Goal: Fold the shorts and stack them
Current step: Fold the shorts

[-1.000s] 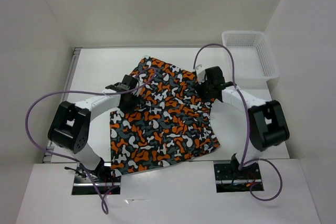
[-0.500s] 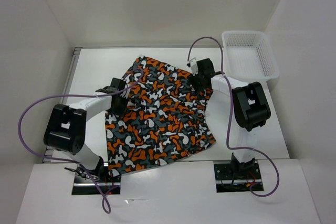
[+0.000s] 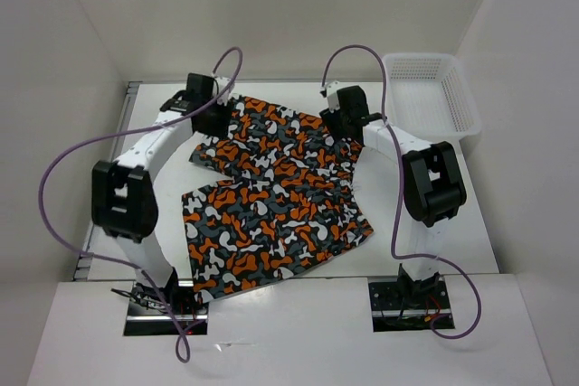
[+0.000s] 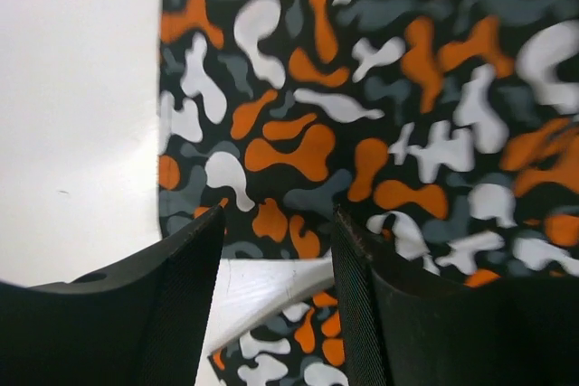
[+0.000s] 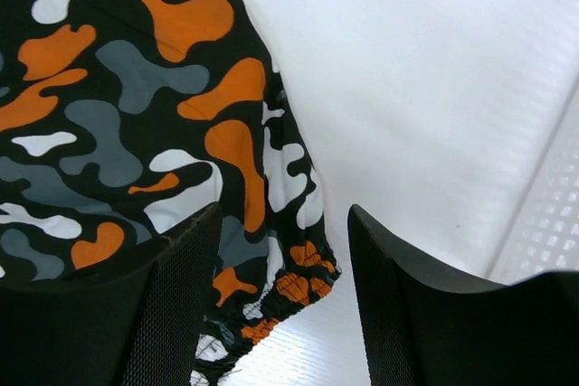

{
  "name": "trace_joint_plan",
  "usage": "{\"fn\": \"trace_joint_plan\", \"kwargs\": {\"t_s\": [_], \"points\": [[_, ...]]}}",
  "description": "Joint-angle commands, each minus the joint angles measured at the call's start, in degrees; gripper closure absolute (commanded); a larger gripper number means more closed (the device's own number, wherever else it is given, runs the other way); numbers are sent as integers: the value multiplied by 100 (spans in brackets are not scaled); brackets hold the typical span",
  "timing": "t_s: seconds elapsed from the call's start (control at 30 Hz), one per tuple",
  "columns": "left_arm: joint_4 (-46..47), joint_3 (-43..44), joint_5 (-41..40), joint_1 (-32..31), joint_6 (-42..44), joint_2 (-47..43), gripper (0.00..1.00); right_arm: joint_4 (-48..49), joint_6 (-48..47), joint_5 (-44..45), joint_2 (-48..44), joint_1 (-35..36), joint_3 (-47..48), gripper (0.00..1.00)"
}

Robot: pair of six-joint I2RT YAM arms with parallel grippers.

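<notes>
The shorts (image 3: pixel 271 196), in orange, black, grey and white camouflage, lie spread on the white table (image 3: pixel 479 214). My left gripper (image 3: pixel 210 113) is at their far left corner. In the left wrist view it (image 4: pixel 276 259) is open and empty, above the print (image 4: pixel 407 88) and a strip of bare table. My right gripper (image 3: pixel 342 122) is at their far right corner. In the right wrist view it (image 5: pixel 282 259) is open, with the gathered waistband corner of the shorts (image 5: pixel 136 88) below and between the fingers, nothing held.
A white plastic mesh basket (image 3: pixel 434 97) stands at the back right, close to the right arm; its mesh shows in the right wrist view (image 5: pixel 554 214). White walls enclose the table at the back and both sides. Purple cables loop from both arms.
Both grippers have moved toward the far edge, the left one a long way back. The far part of the shorts has spread wider and shifted toward the back.
</notes>
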Motion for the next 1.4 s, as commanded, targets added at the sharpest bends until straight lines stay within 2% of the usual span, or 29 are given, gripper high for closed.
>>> {"fn": "trace_joint_plan", "kwargs": {"t_s": [0.0,0.2,0.33,0.57,0.73,0.83,0.93,0.97,1.07,1.1,1.2,1.23,1.3,1.37], "points": [[-390,-64,-238,148,19,877,42,435,-33,285,-225,-70,-39,36],[31,-195,-827,360,19,1159,42,488,-146,304,-49,-193,14,31],[85,-625,-1003,492,19,1098,42,593,-472,303,170,-299,-109,29],[155,-1390,-1232,492,19,965,42,146,-736,-451,443,-466,-109,27],[102,-1391,-1232,492,19,1018,42,-30,-876,-558,619,-466,-109,27],[-29,-1338,-1232,492,19,896,42,-205,-851,-619,750,-466,-109,22],[-196,-1277,-1232,492,19,773,42,-600,-972,-830,996,-606,215,22],[-249,-1277,-1232,492,19,694,42,-715,-1043,-909,1075,-606,329,25],[-582,-962,-1065,492,19,492,42,-1006,-1043,-1032,1313,-606,716,43],[-679,-865,-978,492,19,421,42,-1006,-1043,-1032,1383,-606,717,57],[-978,-374,-573,492,19,114,42,-1068,-1184,-1191,1384,-606,778,82],[-1101,-232,-425,492,19,-18,40,-1068,-1323,-1191,1384,-554,778,93],[-1154,40,-362,492,19,-72,39,-963,-1325,-1121,1262,-554,682,100],[-1102,436,-230,492,19,-72,35,-962,-1561,-1059,1016,-554,611,100]]}}
